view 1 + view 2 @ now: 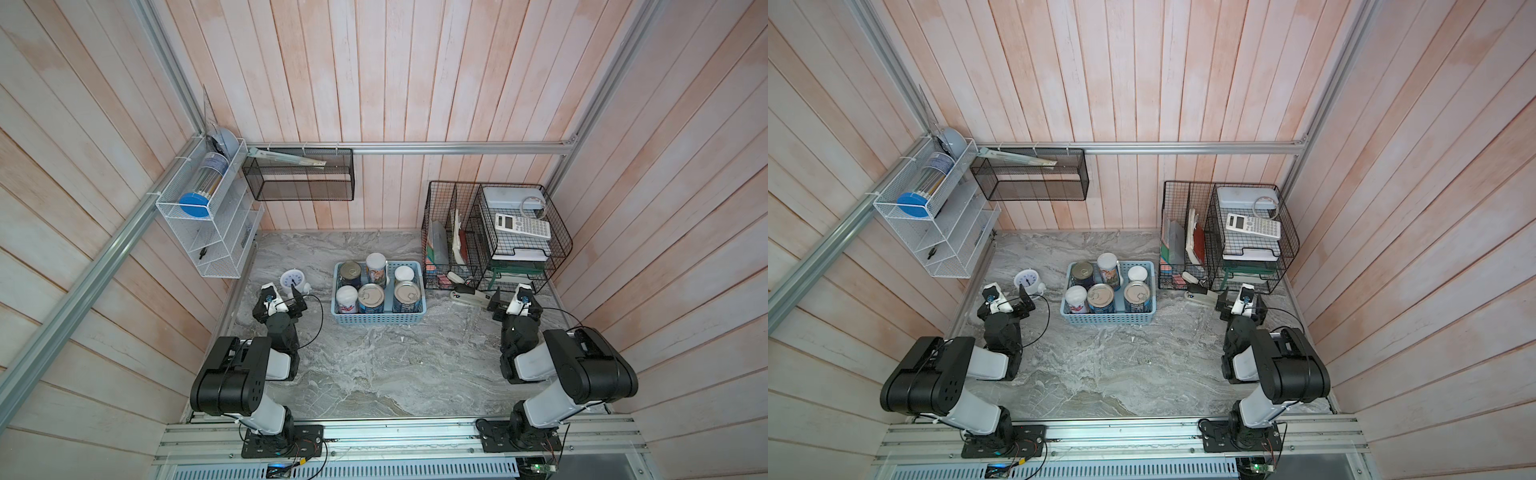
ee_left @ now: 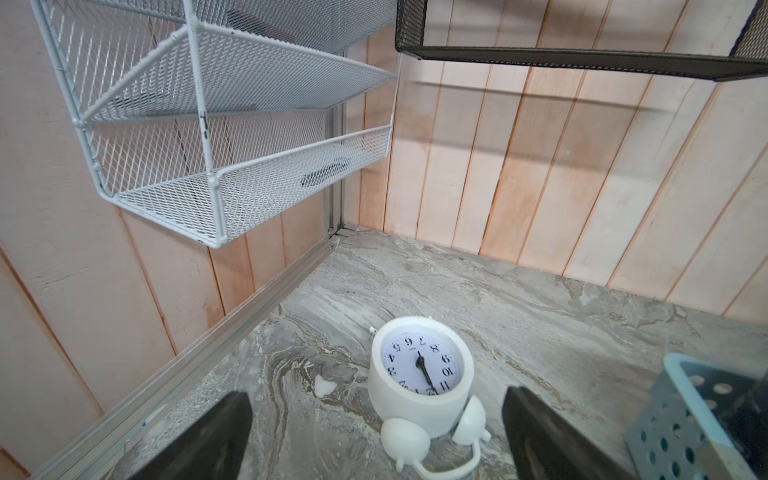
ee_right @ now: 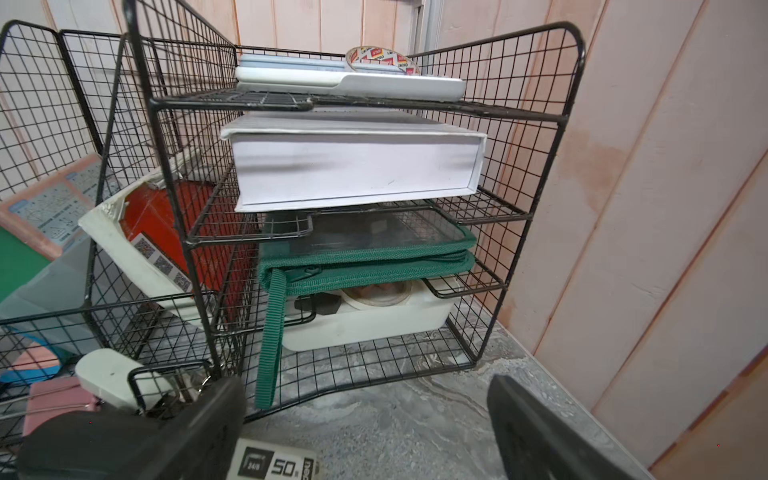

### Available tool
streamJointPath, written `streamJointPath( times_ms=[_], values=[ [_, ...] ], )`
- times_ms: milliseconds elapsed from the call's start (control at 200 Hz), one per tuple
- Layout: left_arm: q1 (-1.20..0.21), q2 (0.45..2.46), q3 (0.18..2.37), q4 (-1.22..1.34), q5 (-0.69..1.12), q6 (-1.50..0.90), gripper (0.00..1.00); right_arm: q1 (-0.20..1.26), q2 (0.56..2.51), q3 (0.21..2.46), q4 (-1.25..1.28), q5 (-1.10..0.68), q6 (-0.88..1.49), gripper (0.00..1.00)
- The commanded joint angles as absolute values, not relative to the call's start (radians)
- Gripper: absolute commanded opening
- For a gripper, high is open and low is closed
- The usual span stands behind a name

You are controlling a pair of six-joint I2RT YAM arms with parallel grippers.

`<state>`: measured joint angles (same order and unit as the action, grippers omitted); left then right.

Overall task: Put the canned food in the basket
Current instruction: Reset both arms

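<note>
While both arms were folded low at the sides of the grey marbled table (image 1: 374, 374), six cans (image 1: 371, 296) were seen in both top views standing upright inside the light blue basket (image 1: 378, 319), in two rows of three. Silver tops and white lids were mixed in each row. The basket was set toward the back of the table, between a small white clock (image 1: 291, 279) and a black wire rack (image 1: 494, 232), apart from both. The left gripper (image 1: 282, 293) was placed just in front of the clock and the right gripper (image 1: 510, 296) just in front of the rack, beside a stapler (image 1: 467, 296). Nothing was held in either. From the left wrist, the two dark fingers (image 2: 232, 419) were shown spread wide with nothing between them. The clock lay on its back on the table just beyond them, a white mesh shelf (image 2: 232, 137) hung on the wall above, and one perforated corner of the basket was caught at the edge. From the right wrist, the fingers (image 3: 523, 415) were likewise shown wide apart and empty, pointed at the rack's stacked trays, which were filled with a white box (image 3: 353, 166) and a green pouch (image 3: 365, 266).
</note>
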<state>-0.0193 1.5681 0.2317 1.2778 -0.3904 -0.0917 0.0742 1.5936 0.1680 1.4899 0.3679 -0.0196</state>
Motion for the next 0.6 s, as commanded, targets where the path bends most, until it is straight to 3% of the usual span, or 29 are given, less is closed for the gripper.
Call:
streamJointPath(
  times_ms=[0, 595],
  values=[
    [-0.011, 1.566, 0.241, 1.239, -0.415, -0.109, 1.0, 0.066, 1.583, 0.179, 1.44, 0.359, 0.005, 0.98],
    [-0.011, 1.566, 0.252, 1.214, -0.42, -0.11, 1.0, 0.066, 1.582, 0.183, 1.432, 0.372, 0.012, 0.98]
  ],
)
